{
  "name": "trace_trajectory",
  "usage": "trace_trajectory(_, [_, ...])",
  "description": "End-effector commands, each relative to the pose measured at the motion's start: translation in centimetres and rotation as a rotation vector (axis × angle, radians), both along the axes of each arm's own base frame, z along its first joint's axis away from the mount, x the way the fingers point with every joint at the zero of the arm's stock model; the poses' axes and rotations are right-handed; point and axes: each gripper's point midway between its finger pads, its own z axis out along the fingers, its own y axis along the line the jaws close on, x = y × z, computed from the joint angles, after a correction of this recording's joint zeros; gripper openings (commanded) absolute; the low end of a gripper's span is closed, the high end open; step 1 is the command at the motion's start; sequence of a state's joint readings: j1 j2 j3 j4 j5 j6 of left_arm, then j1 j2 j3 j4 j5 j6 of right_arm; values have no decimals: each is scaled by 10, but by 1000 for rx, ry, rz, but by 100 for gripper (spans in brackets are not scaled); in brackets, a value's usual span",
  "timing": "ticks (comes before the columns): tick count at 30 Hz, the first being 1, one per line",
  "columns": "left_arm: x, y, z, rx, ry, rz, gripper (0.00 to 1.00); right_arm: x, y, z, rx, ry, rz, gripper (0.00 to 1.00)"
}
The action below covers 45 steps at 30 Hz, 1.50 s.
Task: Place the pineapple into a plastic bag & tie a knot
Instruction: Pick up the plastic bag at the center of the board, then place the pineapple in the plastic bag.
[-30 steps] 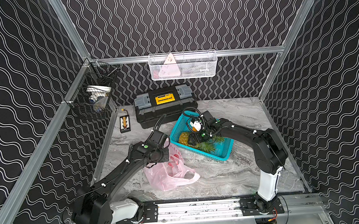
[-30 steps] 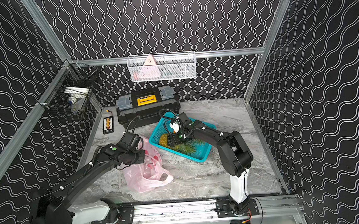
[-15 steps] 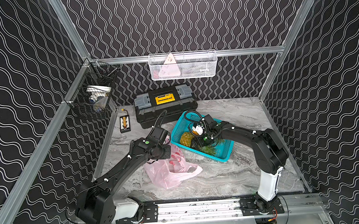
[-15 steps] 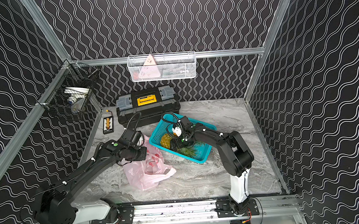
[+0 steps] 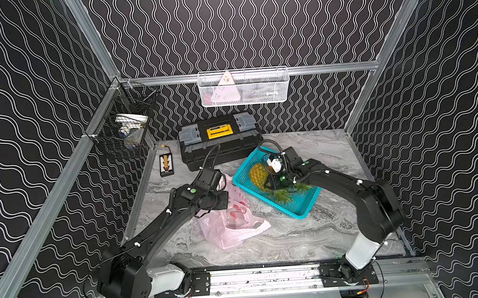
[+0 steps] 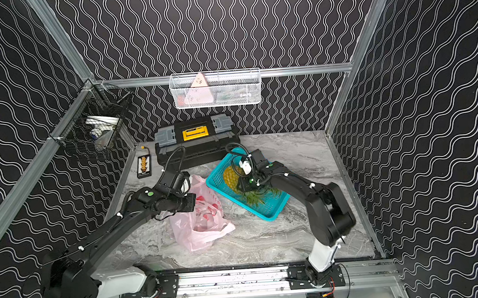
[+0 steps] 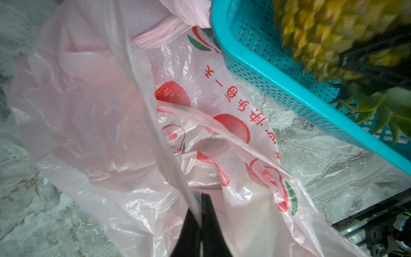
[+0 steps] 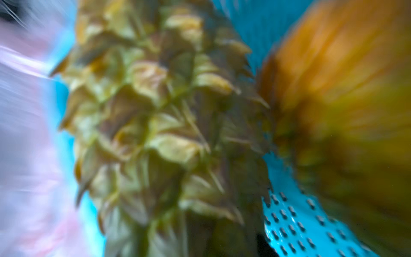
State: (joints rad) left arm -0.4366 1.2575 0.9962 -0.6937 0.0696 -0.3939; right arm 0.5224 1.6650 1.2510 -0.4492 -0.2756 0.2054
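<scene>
1. Both steps are waiting: pineapple (image 5: pixel 258 175) is lying in the teal basket (image 5: pixel 299 208), untied plastic bag (image 5: pixel 229 228) is sagging just beside it on the worktop (image 5: pixel 296 237).
2. My left pincer (image 7: pixel 201 198) is clenching the bag's film.
3. My right pincer (image 5: pixel 276 181) is sitting at the pineapple and gripping it.

Front tabletop (image 5: pixel 310 236) bare, passable; basket (image 5: pixel 264 198) just beside bag (image 5: pixel 226 231), gap seemingly narrow; toolbox (image 5: pixel 220 148) walls rear.

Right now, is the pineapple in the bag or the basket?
In the teal basket. The pineapple lies on its side in it; the plastic bag lies slack beside it.
</scene>
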Motion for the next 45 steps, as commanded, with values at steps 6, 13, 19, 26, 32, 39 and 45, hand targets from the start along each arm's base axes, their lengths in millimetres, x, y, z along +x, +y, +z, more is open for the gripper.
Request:
trace_trajectory(6, [12,-9,30,-73,-122,-20,0,-7,24,91,219,-90,38,38])
trace_trajectory(13, [14,-10,32,-88,-136,-9,0,-50,86,90,350,72,147,36])
trace_trajectory(19, [11,-3,25,-62,-133,18,0,-92,110,51,367,239,168,34])
trace_trajectory(26, [8,4,18,-34,-125,34,0,-127,118,19,306,372,203,35])
trace_trajectory(32, [7,-5,18,-85,-129,9,0,-127,131,-2,265,477,206,35])
trace_trajectory(39, [4,-13,15,-125,-116,-10,0,-93,158,-4,334,558,182,38])
trace_trajectory(45, [3,-15,8,-158,-109,9,0,-48,183,-10,613,737,42,38])
